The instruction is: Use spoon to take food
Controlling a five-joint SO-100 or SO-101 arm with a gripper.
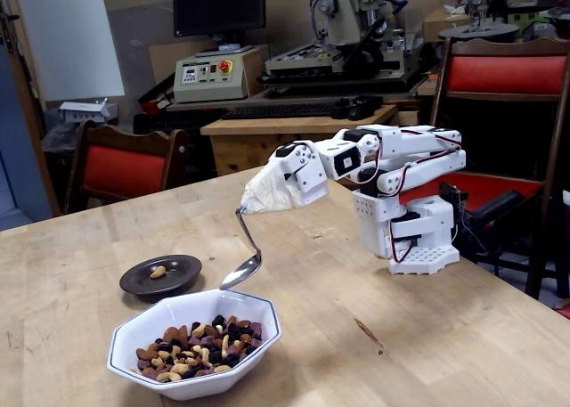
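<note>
In the fixed view my white arm reaches left from its base. My gripper [267, 193] is shut on the spoon's taped upper end, under a wad of off-white tape. The thin bent handle curves down to the shiny spoon bowl [240, 272], which hangs just above the far rim of the white octagonal bowl [134, 337]. The spoon bowl looks empty. The food [198, 345], a mix of tan nuts and dark dried fruit, fills that white bowl. A small dark saucer [178, 280] left of the spoon holds one tan nut [158, 271].
The arm's base [419, 238] stands at the right on the wooden table [401, 345]. Red-cushioned chairs stand behind the table at left [120, 168] and right [503, 73]. Workshop machines and a monitor sit far behind.
</note>
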